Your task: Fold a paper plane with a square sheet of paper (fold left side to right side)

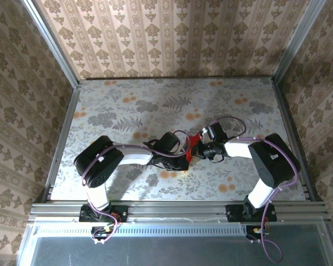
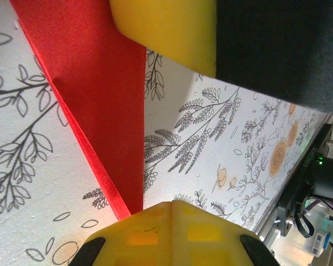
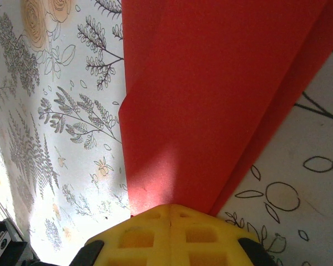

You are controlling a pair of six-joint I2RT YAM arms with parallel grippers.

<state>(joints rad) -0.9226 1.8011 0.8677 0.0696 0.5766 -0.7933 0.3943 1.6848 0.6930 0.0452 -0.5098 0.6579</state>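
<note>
The red sheet of paper [image 1: 193, 138] lies on the floral table between the two arms, folded into layers with a raised crease. In the left wrist view the paper [image 2: 100, 94] narrows toward my left gripper [image 2: 172, 206], whose yellow fingers are shut with their tips at the paper's narrow end. My right gripper [image 3: 169, 208] is shut too, its tips resting at the edge of the broad red sheet [image 3: 211, 83]. From above, the left gripper [image 1: 185, 152] and right gripper [image 1: 200, 148] nearly meet over the paper. The right gripper's yellow finger [image 2: 166, 27] is down at the paper's edge.
The floral tablecloth [image 1: 127, 105] has metal rails along its sides [image 1: 65, 133] and its near edge [image 1: 177, 209]. Patterned walls close in the back and both sides. Open tabletop lies behind the arms.
</note>
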